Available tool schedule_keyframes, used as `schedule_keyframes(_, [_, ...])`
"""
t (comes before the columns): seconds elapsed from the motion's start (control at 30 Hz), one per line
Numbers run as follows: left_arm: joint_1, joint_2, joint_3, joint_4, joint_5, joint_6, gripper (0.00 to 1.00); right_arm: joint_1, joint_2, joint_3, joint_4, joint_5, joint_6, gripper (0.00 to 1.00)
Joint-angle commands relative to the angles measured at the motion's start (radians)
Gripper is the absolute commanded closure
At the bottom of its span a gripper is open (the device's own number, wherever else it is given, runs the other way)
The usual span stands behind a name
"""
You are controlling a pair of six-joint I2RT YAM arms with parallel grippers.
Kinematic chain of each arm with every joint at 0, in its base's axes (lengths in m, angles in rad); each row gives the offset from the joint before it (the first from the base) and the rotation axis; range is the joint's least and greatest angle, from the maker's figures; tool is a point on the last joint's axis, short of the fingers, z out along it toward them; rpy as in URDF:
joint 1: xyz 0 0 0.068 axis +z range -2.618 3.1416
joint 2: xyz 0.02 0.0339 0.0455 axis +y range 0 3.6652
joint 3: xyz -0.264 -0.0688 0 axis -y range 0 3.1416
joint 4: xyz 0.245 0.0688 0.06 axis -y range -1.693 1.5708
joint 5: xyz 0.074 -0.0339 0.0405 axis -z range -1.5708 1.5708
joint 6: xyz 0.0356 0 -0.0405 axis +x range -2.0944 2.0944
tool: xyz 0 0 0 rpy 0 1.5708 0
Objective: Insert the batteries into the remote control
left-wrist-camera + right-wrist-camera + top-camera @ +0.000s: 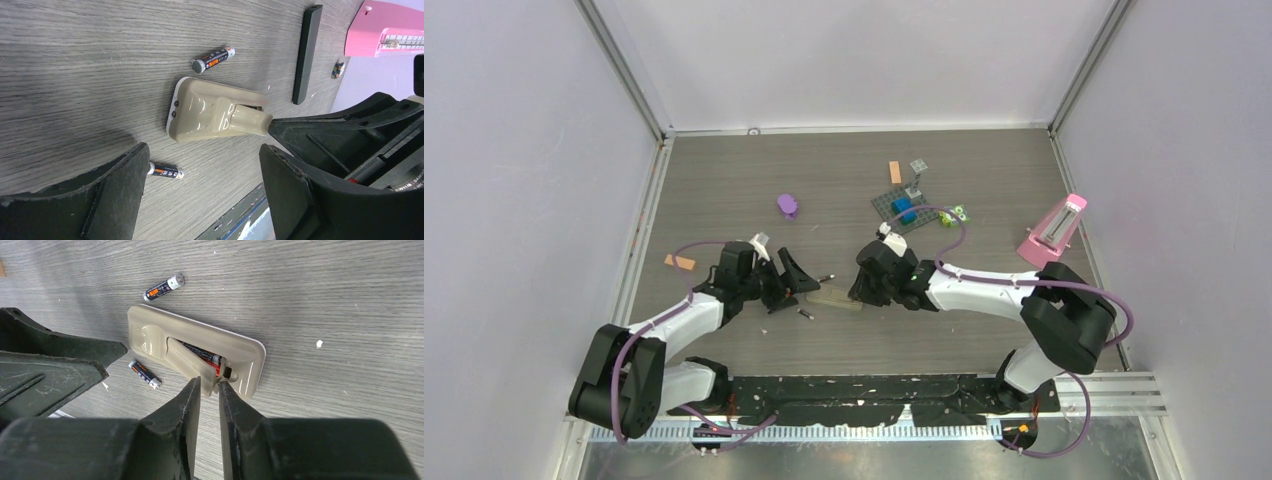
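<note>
The beige remote control (245,357) lies back side up on the table (834,297). Its battery cover (187,360) is tilted up, and batteries (205,356) show in the compartment beneath it. My right gripper (210,385) is shut on the cover's raised end. One loose battery (164,287) lies beyond the remote, and another (145,374) lies on its near side. My left gripper (202,155) hovers open at the remote's other end, with that near battery (166,171) beside its left finger.
A black bar (306,52) lies past the remote. Further back stand a pink metronome (1054,230), a grey plate with bricks (904,207) and a purple object (787,206). One small orange piece lies at the left, another at the back near the grey plate.
</note>
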Motion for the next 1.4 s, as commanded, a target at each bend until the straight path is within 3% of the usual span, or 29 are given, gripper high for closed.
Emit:
schedule_keyframes(0.0, [0.009,-0.012,0.0,0.032,0.015,0.014,0.18,0.007,0.024,0.043,0.011,-0.013,-0.01,0.75])
schedule_keyframes(0.7, [0.01,0.03,0.016,0.046,0.038,0.034,0.19,0.012,0.114,0.105,-0.067,0.007,-0.072,0.89])
schedule_keyframes(1.1, [0.01,0.045,0.014,0.048,0.048,0.039,0.21,0.033,0.161,0.158,-0.15,0.047,-0.108,0.89])
schedule_keyframes(1.37, [0.01,-0.007,0.042,-0.019,-0.018,0.08,0.21,0.054,0.208,0.268,-0.292,0.12,-0.163,0.83])
